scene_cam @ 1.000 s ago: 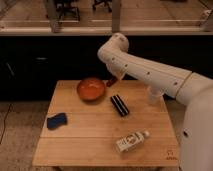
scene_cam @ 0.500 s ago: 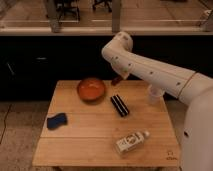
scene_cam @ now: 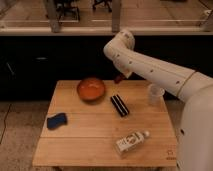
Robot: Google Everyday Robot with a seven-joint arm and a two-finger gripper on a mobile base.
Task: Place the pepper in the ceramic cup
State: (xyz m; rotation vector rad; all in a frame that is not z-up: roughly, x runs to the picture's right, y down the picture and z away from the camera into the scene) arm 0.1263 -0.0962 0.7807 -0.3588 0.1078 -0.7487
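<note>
The bowl [scene_cam: 91, 89] stood on the table [scene_cam: 85, 147] at the rear, left of centre. The dark bar [scene_cam: 119, 105] lay just right of the bowl and slightly nearer the front. The ceramic cup [scene_cam: 155, 94] stood upright near the right edge, well apart from the bowl. The sponge [scene_cam: 57, 120] lay at the left, in front of the bowl. The bottle [scene_cam: 131, 141] lay on its side at the front right. The gripper [scene_cam: 120, 76] was over the rear edge, between bowl and ceramic cup, with the pepper [scene_cam: 119, 79] at its tip.
</note>
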